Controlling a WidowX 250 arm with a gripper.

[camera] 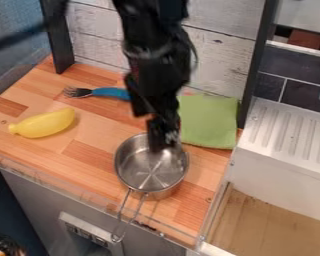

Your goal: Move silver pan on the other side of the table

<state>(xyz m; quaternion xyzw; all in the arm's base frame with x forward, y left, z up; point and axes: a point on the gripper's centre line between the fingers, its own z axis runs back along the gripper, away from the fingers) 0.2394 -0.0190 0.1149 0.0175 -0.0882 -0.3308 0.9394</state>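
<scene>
The silver pan rests upright on the wooden counter, right of its middle, with its wire handle extending over the front edge. The black gripper hangs from above at the pan's far rim, its tip overlapping the pan's inside. Whether it touches or holds the rim cannot be made out.
A yellow banana-like toy lies on the left of the counter. Behind are a blue-handled fork and a green cloth. A dark post stands at the back right, beside a white ridged rack.
</scene>
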